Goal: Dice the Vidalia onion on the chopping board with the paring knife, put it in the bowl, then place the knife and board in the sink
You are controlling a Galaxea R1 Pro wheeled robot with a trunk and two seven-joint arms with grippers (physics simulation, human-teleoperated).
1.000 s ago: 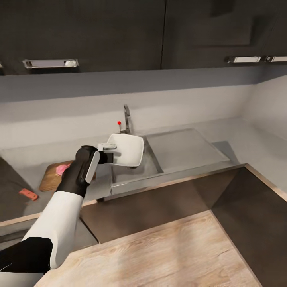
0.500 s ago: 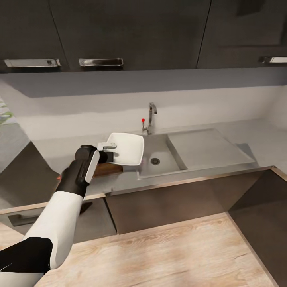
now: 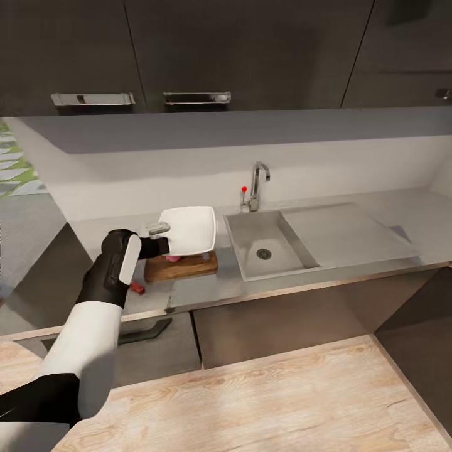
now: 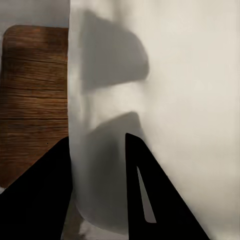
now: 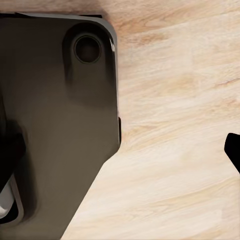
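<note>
My left gripper (image 3: 158, 230) is shut on the rim of the white bowl (image 3: 188, 229) and holds it tilted above the chopping board (image 3: 188, 268). In the left wrist view the two dark fingers (image 4: 145, 200) clamp the bowl (image 4: 170, 90), with the chopping board (image 4: 32, 100) beside it. A pink bit of the Vidalia onion (image 3: 172, 258) peeks out under the bowl on the board. The paring knife's red handle (image 3: 137, 288) lies on the countertop (image 3: 207, 290) left of the board. The sink (image 3: 251, 267) is to the right. One dark fingertip (image 5: 233, 149) of my right gripper hangs over wooden floor.
The chrome tap (image 3: 257, 183) with its red dot stands behind the basin, and the flat drainboard (image 3: 342, 229) stretches to its right. Dark wall cabinets (image 3: 238, 50) hang above. The right wrist view shows the robot's dark base (image 5: 55, 115) on the floor.
The head view has swung left, so the sink now sits right of centre. The held bowl has gone from over the sink's left edge to over the chopping board.
</note>
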